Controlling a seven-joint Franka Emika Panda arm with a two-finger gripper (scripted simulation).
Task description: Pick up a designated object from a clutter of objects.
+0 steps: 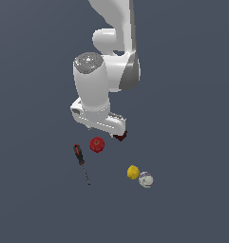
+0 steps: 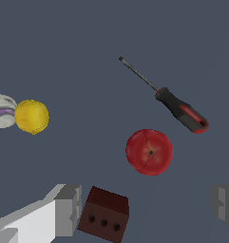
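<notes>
Near the centre of the exterior view you have the red apple (image 1: 97,144) lying on the dark grey floor (image 1: 35,199), just below the white Panda arm (image 1: 104,76). The gripper (image 1: 105,133) hangs above the floor with nothing in it. From this view its fingers are mostly hidden behind the hand body, so you cannot read the gap there.

Wrist view: the two grey fingertips (image 2: 68,209) sit far apart at the lower corners of the frame, one cut off by the frame's right edge, so the jaws stand wide open. The apple (image 2: 149,152) lies between them but clear of both, its stem dimple facing the camera.

The dark brown block (image 2: 104,214), showing three small holes on one face, lies just beside one fingertip; whether they touch, you cannot tell. In the exterior view only a corner of the block (image 1: 120,136) shows under the hand.

The screwdriver (image 1: 81,162), red and black at the handle, lies near the apple toward the exterior view's left, its thin shaft hard to make out. The yellow ball (image 1: 133,172) and the white ball with purple marks (image 1: 145,179) sit touching, well apart from the apple; the white ball is cut off in the wrist view (image 2: 2,111).
</notes>
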